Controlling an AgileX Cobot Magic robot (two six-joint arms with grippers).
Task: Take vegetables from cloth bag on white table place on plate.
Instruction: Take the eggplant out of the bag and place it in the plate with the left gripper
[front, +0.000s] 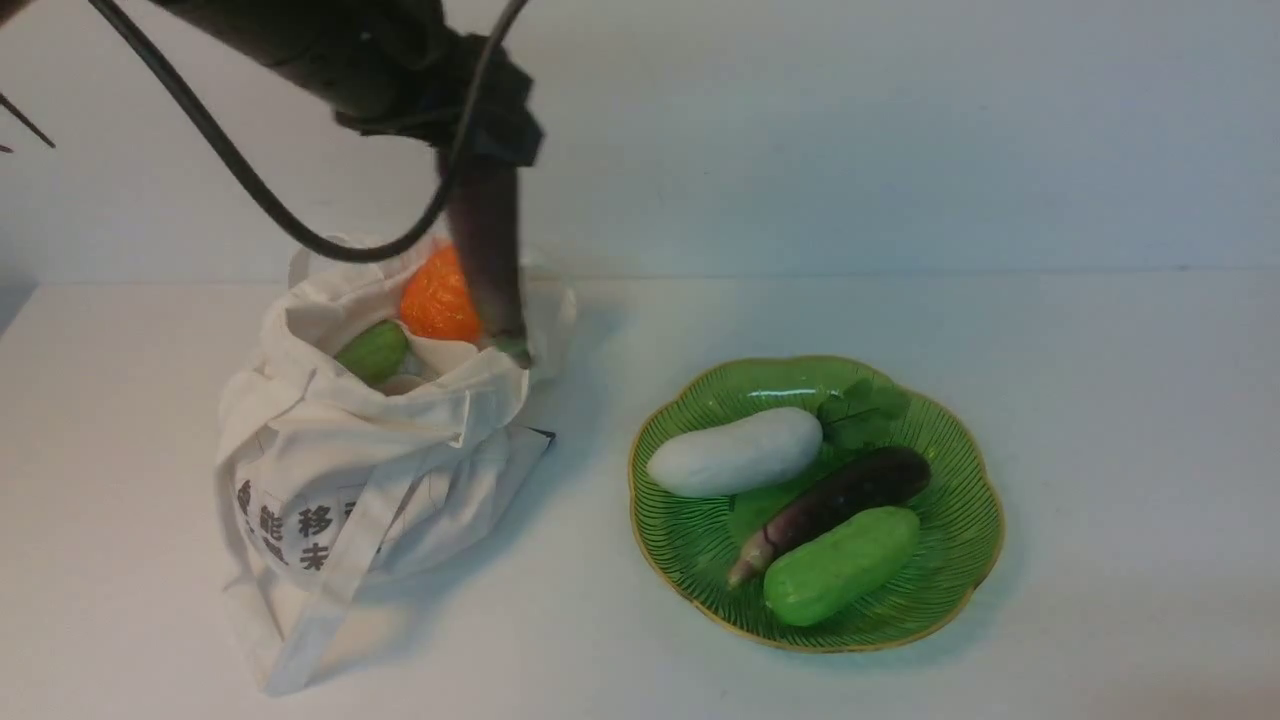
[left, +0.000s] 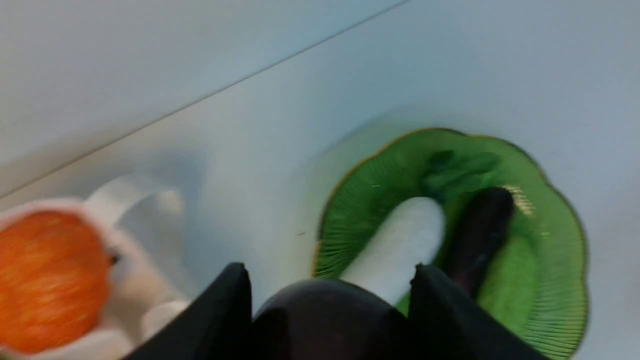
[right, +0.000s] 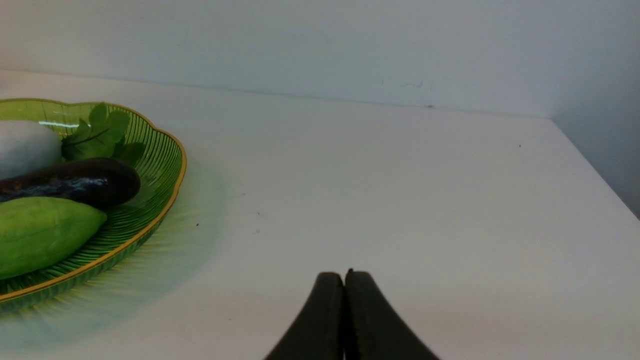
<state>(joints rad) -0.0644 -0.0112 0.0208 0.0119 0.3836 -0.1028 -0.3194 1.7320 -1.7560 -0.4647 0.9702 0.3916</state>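
The white surface (front: 1120, 420) bears the cloth bag (front: 330, 470), printed 能移 among dark characters, directly beneath the left claw (front: 488, 150) grasping a dangling purple eggplant (front: 492, 265), with the vegetable-laden plate (front: 960, 540) rightward of it and the right claw (right: 345, 275) clenched empty.

Black left gripper (left: 328, 281), looping cable (front: 230, 160)

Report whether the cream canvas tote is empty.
Not empty: the cream canvas tote shows an orange ribbed pumpkin and a smooth green gourd in its open mouth.
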